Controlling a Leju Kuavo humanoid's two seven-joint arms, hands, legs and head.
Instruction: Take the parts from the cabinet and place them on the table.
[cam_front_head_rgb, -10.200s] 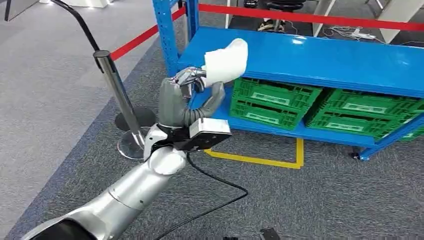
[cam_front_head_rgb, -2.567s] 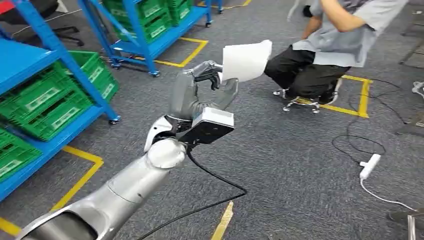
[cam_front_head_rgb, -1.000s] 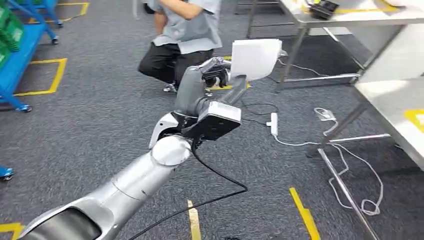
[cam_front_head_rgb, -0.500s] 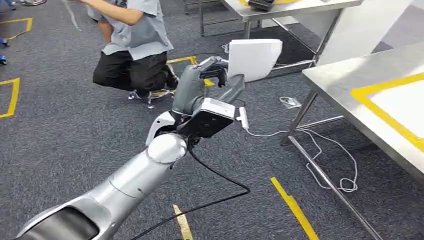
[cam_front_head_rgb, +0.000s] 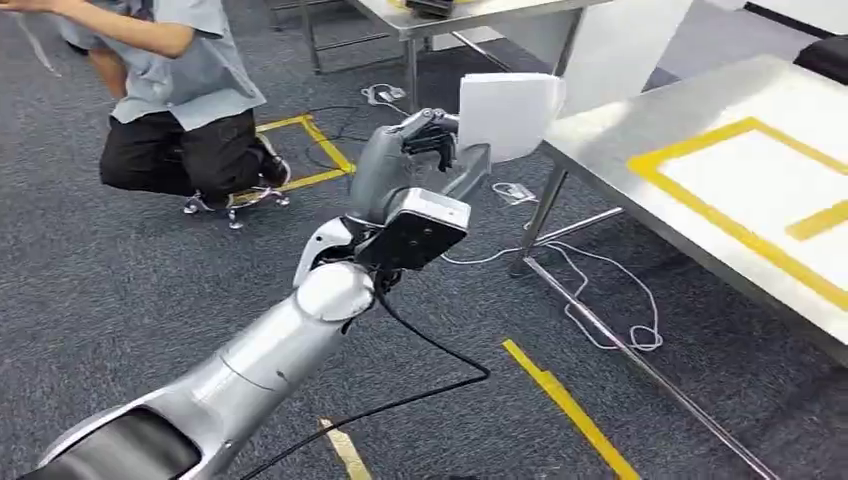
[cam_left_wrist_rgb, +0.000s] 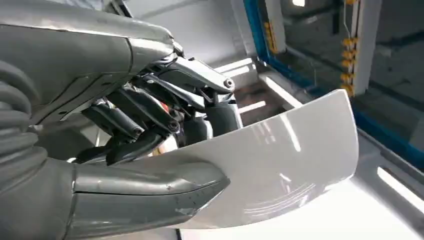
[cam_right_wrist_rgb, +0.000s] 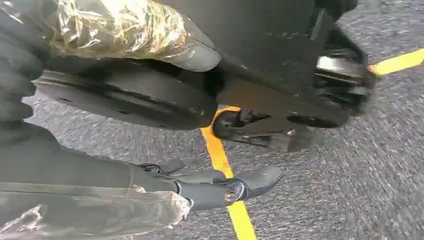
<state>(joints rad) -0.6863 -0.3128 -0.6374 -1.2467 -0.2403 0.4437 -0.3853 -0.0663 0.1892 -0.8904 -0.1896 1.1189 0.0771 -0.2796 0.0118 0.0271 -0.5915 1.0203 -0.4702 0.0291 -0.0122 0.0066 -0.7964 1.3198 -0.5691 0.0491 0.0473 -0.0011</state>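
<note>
My left hand (cam_front_head_rgb: 415, 150) is raised in front of me and grips a white curved part (cam_front_head_rgb: 510, 112) by its edge. In the left wrist view the thumb lies under the part (cam_left_wrist_rgb: 280, 165) and the dark fingers (cam_left_wrist_rgb: 150, 125) press on its upper side. The part hangs just short of the near corner of a steel table (cam_front_head_rgb: 620, 120) marked with yellow tape, which runs off to the right. My right hand (cam_right_wrist_rgb: 200, 185) hangs low over the carpet with one finger stretched out and nothing in it.
A person (cam_front_head_rgb: 170, 100) crouches on the carpet at the far left. White cables (cam_front_head_rgb: 610, 310) lie on the floor under the table, beside its thin legs (cam_front_head_rgb: 545, 215). A second table (cam_front_head_rgb: 450, 20) stands further back. Yellow tape (cam_front_head_rgb: 570, 410) crosses the carpet.
The camera has turned: the blue shelves have left the picture and the steel table has come in at the right and drawn closer. My left hand still holds the white part.
</note>
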